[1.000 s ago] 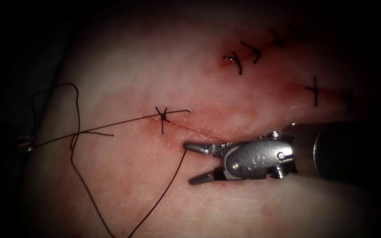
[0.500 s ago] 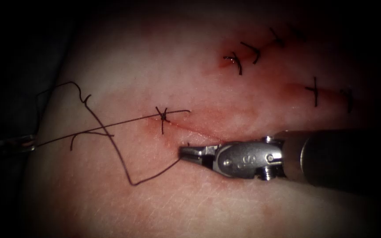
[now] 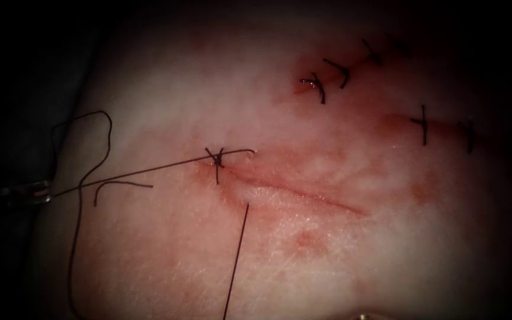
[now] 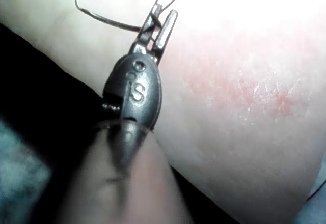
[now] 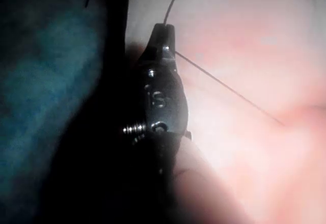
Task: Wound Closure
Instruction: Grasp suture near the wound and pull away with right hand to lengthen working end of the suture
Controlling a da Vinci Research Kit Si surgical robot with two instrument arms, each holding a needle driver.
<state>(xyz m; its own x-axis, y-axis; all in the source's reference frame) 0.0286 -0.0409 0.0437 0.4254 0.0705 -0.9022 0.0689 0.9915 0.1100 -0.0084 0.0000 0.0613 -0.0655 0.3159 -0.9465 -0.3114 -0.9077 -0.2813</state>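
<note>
The point that matters here is the line of the thread (image 3: pixel 237 255) between the tissue (image 3: pixel 327 255) and the right pincer (image 5: pixel 164 30). In the endoscope view one strand comes out of the tissue just beside the left end of the open cut (image 3: pixel 303 192) and runs straight and tight toward the lower edge of the picture, leaning a little to the left. In the right wrist view the same strand goes from the tissue to the right pincer, which is closed on the thread at its tip. So the right pincer lies below the exit place and well apart from it, and the long axis of this strand is nearly upright. The left pincer (image 3: pixel 37 191) stands far to the left of the cut. In the left wrist view it is closed on the thread as well, and its strand goes in a slightly rising line to the knot (image 3: pixel 216 157) at the left end of the cut. In my judgement the right arm is the nearer one to the free strand. The left pincer holds the needle.
</note>
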